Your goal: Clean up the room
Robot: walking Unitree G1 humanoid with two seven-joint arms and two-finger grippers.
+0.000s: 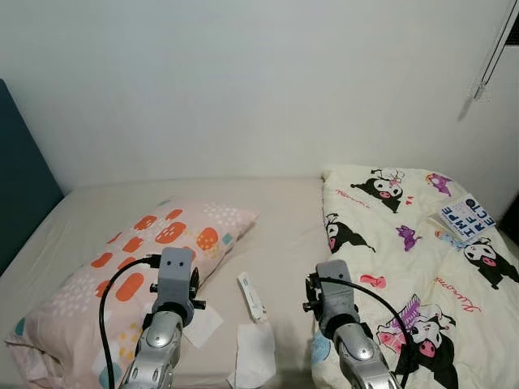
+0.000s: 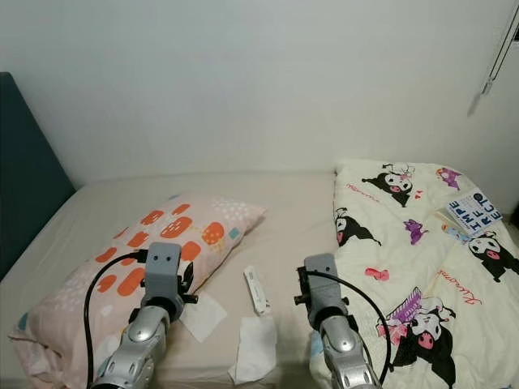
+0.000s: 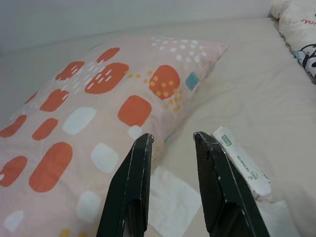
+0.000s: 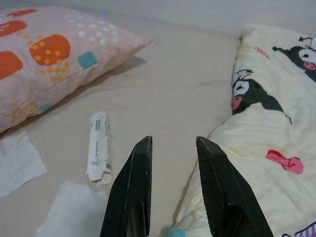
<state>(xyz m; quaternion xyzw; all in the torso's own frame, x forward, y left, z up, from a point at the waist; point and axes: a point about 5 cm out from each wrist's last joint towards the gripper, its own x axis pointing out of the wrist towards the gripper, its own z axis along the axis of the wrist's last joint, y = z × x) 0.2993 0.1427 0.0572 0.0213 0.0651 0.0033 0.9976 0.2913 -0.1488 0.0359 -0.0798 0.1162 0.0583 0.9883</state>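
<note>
Tissues [image 1: 256, 354] and a white packet [image 1: 251, 297] lie on the bed [image 1: 280, 223], between the pillow [image 1: 138, 267] at left and the cartoon blanket [image 1: 413, 259] at right. The left gripper [image 3: 172, 148] hovers, fingers apart, over the pillow's edge. The right gripper [image 4: 173, 150], fingers apart, hovers beside the blanket.

Bed [image 1: 284, 219] with beige sheet, set against a white wall. On the robot's left, a pink pillow [image 1: 138, 267] patterned with orange blobs. On the right, a cream cartoon-print quilt [image 1: 413, 267], bunched. Between them, on bare sheet: narrow white wipe packet [image 1: 251, 297], one white tissue [image 1: 255, 355] just beside its near end, another tissue [image 1: 202, 326] at the pillow's edge.
</note>
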